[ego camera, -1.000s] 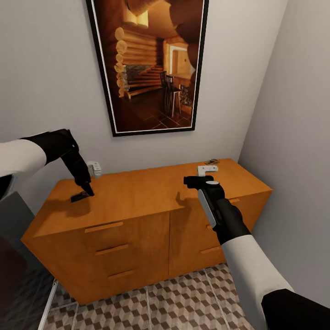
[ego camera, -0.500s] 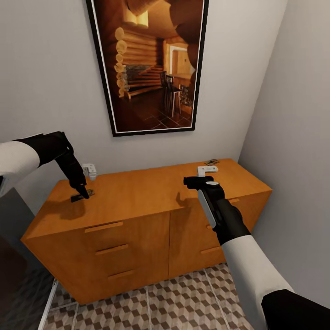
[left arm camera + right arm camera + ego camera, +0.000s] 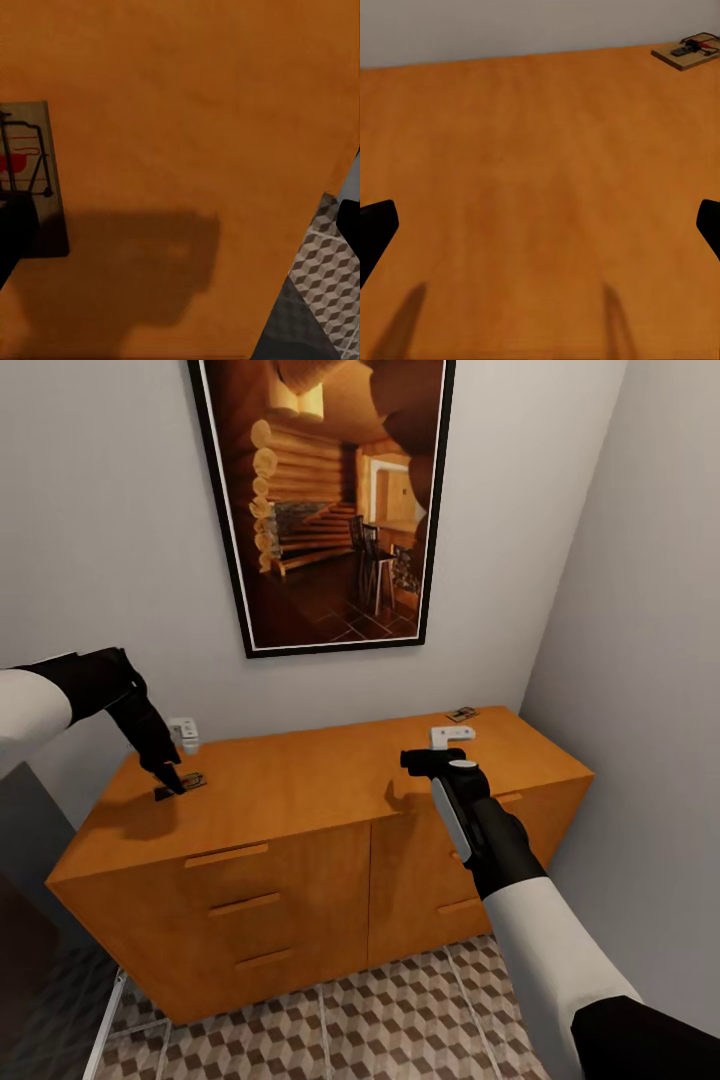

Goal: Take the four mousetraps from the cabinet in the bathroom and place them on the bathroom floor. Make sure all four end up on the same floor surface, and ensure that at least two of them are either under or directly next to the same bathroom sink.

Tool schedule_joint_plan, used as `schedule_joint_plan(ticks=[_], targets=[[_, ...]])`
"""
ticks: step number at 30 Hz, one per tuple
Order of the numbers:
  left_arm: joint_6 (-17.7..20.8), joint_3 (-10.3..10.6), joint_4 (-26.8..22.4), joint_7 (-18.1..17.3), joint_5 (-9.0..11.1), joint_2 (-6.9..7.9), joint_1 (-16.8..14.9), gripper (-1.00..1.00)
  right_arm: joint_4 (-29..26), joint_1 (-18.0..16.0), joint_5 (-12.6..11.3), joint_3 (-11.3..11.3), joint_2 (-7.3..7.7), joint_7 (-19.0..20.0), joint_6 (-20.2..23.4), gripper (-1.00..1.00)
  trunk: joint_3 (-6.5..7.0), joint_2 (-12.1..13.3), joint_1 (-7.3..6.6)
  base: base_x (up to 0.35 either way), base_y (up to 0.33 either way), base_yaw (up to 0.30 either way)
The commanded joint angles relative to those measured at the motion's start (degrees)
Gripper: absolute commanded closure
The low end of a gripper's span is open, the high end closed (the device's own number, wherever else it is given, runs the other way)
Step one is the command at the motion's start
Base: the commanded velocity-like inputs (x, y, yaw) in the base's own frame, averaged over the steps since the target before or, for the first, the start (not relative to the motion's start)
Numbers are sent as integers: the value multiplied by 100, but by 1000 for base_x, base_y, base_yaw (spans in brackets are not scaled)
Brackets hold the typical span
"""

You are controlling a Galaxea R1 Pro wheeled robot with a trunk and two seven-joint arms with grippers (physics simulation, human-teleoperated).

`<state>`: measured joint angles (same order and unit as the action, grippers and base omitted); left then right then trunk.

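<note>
Left-end mousetrap (image 3: 26, 176) cut by frame edge, partly behind left tool's finger (image 3: 15, 232).

Cabinet (image 3: 300, 860): one.
Mousetraps on the cabinet top: two, namely the left mousetrap (image 3: 184, 785) at the left end and the right mousetrap (image 3: 461, 713) at the right rear corner.
Small white objects on the cabinet top: none; the left and right white pieces are parts of the grippers.
Framed picture (image 3: 330, 500) above the cabinet: one.
Bar handles on the cabinet's left front: three; those on the right front are partly hidden.
</note>
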<state>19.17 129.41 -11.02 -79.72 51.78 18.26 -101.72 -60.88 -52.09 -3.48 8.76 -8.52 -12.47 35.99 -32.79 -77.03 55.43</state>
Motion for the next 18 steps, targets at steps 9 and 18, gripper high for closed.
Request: schedule_joint_plan(ticks=[9,18], targets=[[15,-3,25,-18,44,213,-14,-100,24,4,-34,12,0,-45,22,-100,-6,-4,0,0,0,0],[9,-21,56,-9,43,286,-14,-100,28,5,-31,12,-1,-45,19,-100,-6,-4,0,-45,69,0]])
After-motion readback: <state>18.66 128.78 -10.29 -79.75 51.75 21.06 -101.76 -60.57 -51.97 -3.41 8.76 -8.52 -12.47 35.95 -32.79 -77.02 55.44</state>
